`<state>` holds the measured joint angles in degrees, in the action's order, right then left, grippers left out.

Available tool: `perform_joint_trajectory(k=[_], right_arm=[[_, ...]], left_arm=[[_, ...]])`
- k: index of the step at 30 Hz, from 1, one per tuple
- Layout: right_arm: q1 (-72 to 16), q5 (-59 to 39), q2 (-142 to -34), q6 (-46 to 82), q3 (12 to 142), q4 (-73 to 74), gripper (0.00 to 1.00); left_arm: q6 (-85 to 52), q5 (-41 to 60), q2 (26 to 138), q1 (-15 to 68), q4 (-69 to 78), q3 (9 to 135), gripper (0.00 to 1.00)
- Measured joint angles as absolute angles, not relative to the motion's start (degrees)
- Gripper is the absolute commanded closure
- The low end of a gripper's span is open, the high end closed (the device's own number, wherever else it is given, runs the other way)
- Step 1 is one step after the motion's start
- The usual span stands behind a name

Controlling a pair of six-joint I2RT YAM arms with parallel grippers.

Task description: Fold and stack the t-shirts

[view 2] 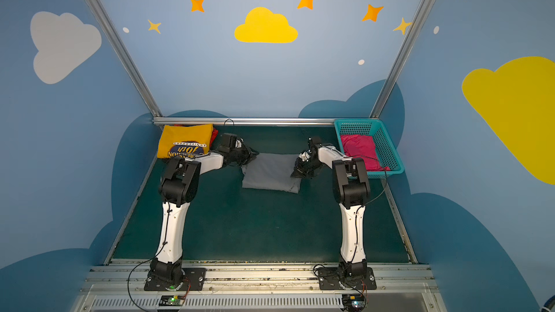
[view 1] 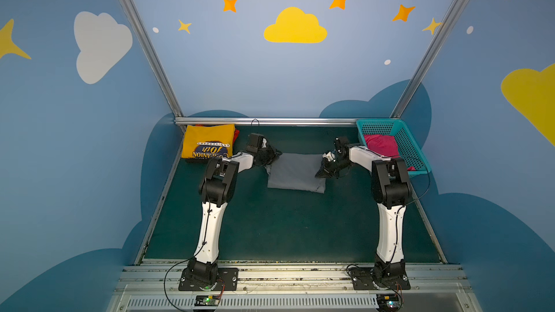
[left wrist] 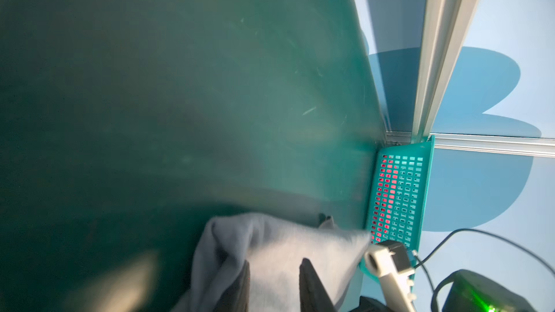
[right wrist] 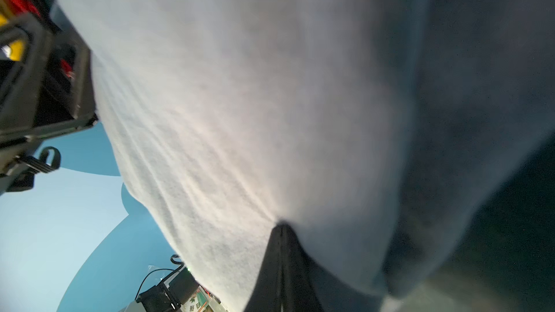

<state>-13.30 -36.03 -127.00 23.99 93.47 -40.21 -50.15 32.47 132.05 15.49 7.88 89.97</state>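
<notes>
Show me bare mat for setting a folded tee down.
Free: the wide green mat in front of the grey t-shirt, up to the near rail. Crowded: far-left corner, yellow t-shirt; far-right, basket holding the pink t-shirt.

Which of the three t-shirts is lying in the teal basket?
The magenta-pink t-shirt, inside the teal basket. The grey t-shirt lies mid-table; the yellow t-shirt sits folded at the far left.

Three t-shirts are showing: a slate-grey t-shirt [view 1: 295,174], a yellow printed t-shirt [view 1: 208,142] and a magenta-pink t-shirt [view 1: 380,145]. One strip of red cloth [view 1: 237,135] is peeking out. One teal perforated basket [view 1: 405,141] and two robot arms are standing: left arm [view 1: 210,229], right arm [view 1: 390,229].
</notes>
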Motion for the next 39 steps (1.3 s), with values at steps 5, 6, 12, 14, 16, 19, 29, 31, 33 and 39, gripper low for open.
perform_joint_trajectory(k=[5,6,12,14,16,19,29,31,33,39], right_arm=[[-13.2,-36.7,-124.5,22.3,93.9,-41.1,0.82],[-13.2,-36.7,-122.9,21.9,93.4,-41.3,0.79],[-13.1,-34.1,-111.1,19.6,87.8,-41.0,0.66],[-13.1,-32.2,-106.7,19.1,83.0,-41.9,0.64],[-13.1,-30.7,-104.1,18.9,78.9,-42.2,0.62],[-13.1,-28.6,-103.2,19.0,73.2,-41.8,0.55],[-13.2,-25.4,-103.1,19.2,63.7,-38.8,0.50],[-13.2,-25.4,-103.1,19.2,63.7,-37.7,0.49],[-13.2,-25.4,-103.1,19.3,63.8,-36.9,0.48],[-13.7,-25.6,-103.3,19.4,65.4,-35.4,0.46]], left_arm=[[-48.5,30.8,123.9,15.5,5.0,86.5,0.52],[-47.7,30.3,121.8,15.5,3.8,86.2,0.49],[-41.7,26.6,109.9,16.1,-3.5,84.5,0.40],[-39.3,24.8,106.6,16.7,-7.8,82.0,0.38],[-37.2,23.4,105.0,17.8,-10.9,79.5,0.37],[-35.3,21.9,105.3,19.8,-14.1,74.8,0.37],[-32.9,16.2,107.9,23.3,-19.1,67.7,0.31],[-32.8,15.3,107.9,23.3,-19.0,67.6,0.31],[-32.8,14.6,107.9,23.3,-18.5,67.2,0.31],[-32.7,14.2,107.9,23.5,-16.6,66.7,0.34]])
